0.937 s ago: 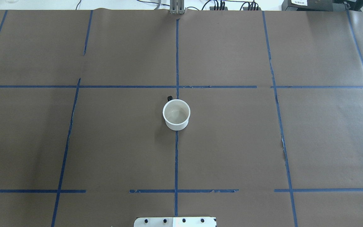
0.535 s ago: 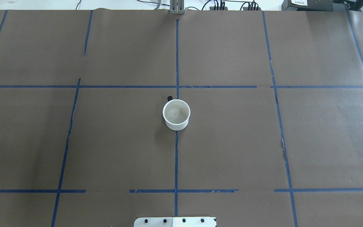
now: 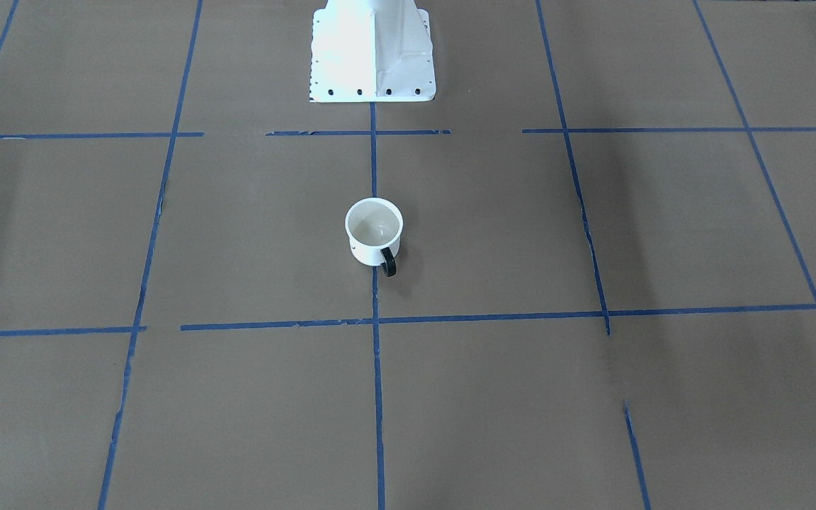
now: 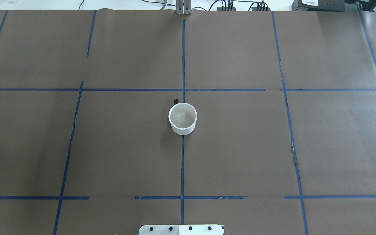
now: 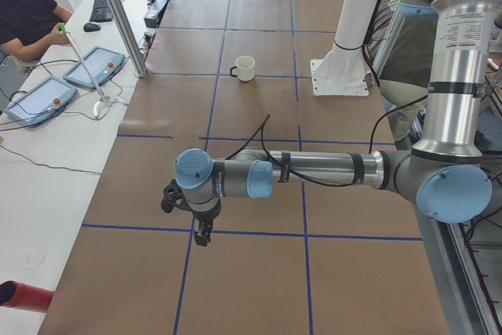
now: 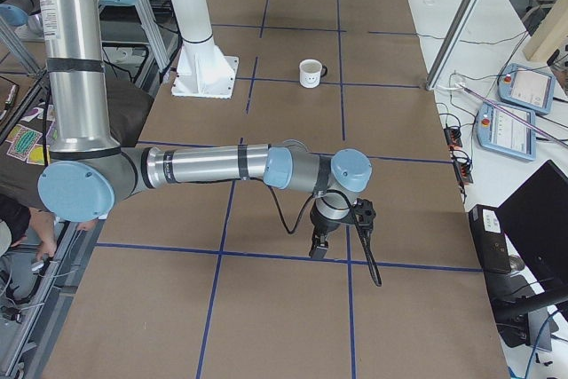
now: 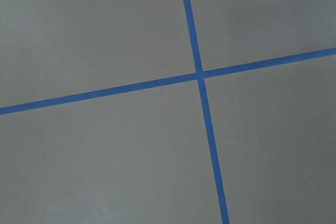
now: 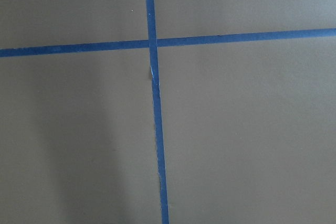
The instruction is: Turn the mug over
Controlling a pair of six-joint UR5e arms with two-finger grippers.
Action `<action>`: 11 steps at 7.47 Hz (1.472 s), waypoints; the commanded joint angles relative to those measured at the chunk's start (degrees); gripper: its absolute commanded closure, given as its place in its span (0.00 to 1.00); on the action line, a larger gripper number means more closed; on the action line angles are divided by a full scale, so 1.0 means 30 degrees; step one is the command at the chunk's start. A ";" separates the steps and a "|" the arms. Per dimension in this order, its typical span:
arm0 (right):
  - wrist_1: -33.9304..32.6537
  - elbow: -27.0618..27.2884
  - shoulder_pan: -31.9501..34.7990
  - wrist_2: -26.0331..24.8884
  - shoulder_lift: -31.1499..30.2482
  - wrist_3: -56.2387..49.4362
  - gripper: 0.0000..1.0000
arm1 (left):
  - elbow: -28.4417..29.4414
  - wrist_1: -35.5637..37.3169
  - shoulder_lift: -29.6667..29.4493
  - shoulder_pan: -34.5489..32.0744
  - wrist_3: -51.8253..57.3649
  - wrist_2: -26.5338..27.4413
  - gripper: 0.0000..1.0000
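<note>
Both the left end effector [image 5: 202, 234] and the right end effector [image 6: 318, 248] are open. Both hang over opposite ends of the surface [image 4: 240, 147], well apart from the mug [image 4: 182, 119]. It stands mouth up on the centre tape line [image 4: 182, 163], probably so either arm can reach it. Teach pendants [image 6: 508, 130] lie on a side bench.

arms [image 5: 314, 169]: silver tubes; joints [image 5: 192, 169]: light-blue caps; cable [image 6: 366, 246]: black; base [image 3: 372, 49]: white, screwed

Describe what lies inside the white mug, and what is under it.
The mug stands upright; its white inside shows empty to the bottom. Under it, the blue tape line runs out of sight, covered.
</note>
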 commanded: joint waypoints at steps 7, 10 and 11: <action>0.0000 0.0000 0.0000 0.0000 0.0017 0.0000 0.00 | 0.0004 0.0000 -0.0065 -0.0540 0.0173 0.0000 0.00; 0.0000 0.0000 0.0000 0.0000 0.0017 0.0000 0.00 | 0.0004 0.0000 -0.0094 -0.0540 0.0173 0.0000 0.00; 0.0000 0.0000 0.0000 0.0000 0.0017 0.0000 0.00 | 0.0004 0.0000 -0.0123 -0.0540 0.0173 0.0000 0.00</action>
